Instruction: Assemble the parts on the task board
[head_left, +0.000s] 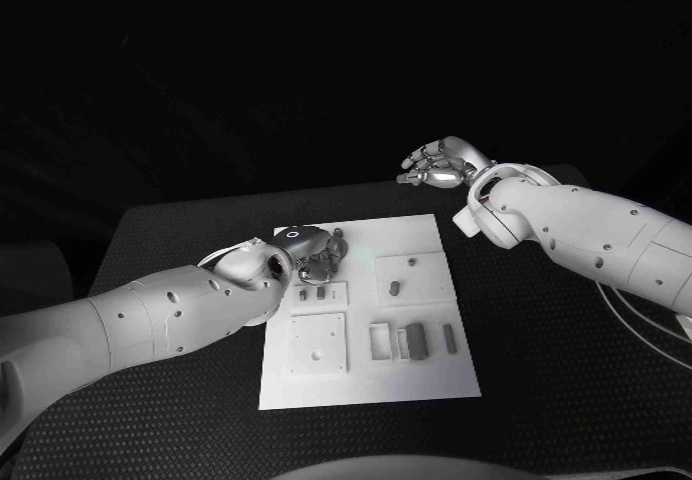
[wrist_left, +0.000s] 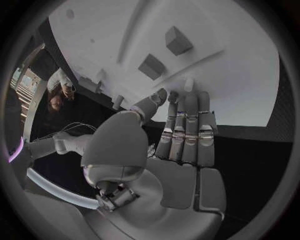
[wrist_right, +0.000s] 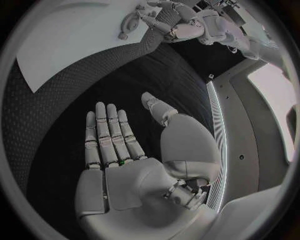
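The white task board lies in the middle of the black table. Grey parts rest on it: a short peg, a long block, a thin bar and small pieces. My left hand is over the board's far left corner, fingers pointing down to the surface. In the left wrist view its fingers are straight, with the tips beside a small pale peg; I see nothing between thumb and fingers. My right hand hangs raised past the board's far right corner, palm bare.
A square plate and a white frame sit on the board's near half. Two grey blocks stand beyond my left fingertips. Black table extends right of the board, with a cable near its right edge.
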